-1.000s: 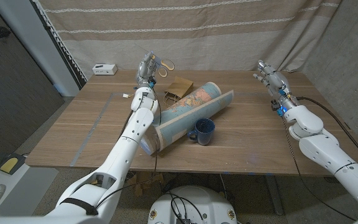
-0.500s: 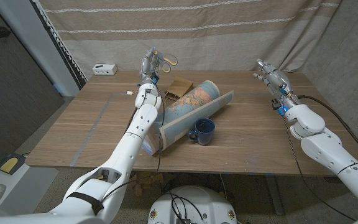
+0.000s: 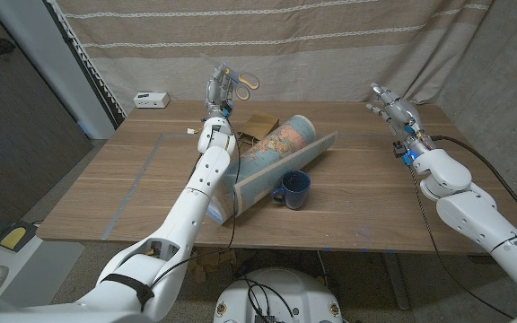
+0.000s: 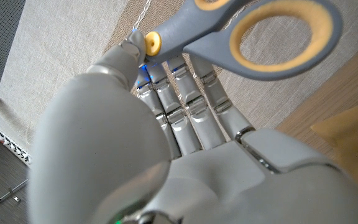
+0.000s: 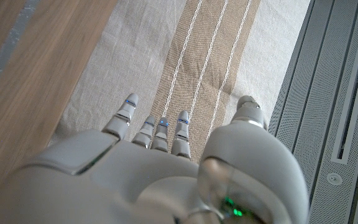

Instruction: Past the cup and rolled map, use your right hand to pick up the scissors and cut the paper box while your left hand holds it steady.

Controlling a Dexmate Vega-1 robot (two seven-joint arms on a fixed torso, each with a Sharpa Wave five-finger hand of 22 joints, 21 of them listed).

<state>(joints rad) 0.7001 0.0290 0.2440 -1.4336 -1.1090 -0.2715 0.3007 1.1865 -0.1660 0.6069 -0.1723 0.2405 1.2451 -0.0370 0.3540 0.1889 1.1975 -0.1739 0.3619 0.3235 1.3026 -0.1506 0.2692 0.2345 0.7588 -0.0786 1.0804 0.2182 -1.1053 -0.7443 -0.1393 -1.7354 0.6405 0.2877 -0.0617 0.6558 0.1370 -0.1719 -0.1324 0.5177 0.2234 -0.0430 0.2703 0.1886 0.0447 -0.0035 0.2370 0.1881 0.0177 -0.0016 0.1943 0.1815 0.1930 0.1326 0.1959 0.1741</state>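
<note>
Head view has the left hand [image 3: 215, 92] raised above the table's [image 3: 133, 179] far edge, holding the scissors [image 3: 240, 85] up against the curtain [image 3: 330, 45]. The handles stick out toward the robot's right of the fingers, so the long axis is tilted; the thin blades stick out past the fingers, up and to the robot's left. Left wrist view shows the same grip close up: the thumb tip [image 4: 133, 43] presses by the yellow pivot [image 4: 152, 42], the fingers [image 4: 185, 93] lie straight behind the grey-and-yellow handle loop [image 4: 278, 37].

Just below that hand sits the brown paper box [image 3: 260, 126] on the table, apart from the scissors. The rolled map [image 3: 276, 157] lies diagonally in front of it, and the dark blue cup [image 3: 293, 188] stands touching the map's near side; I cannot tell what is in it.

Over at the far right edge the right hand [image 3: 389, 108] hovers with fingers apart, holding nothing; the right wrist view shows its fingers [image 5: 157, 134] spread toward the curtain.
</note>
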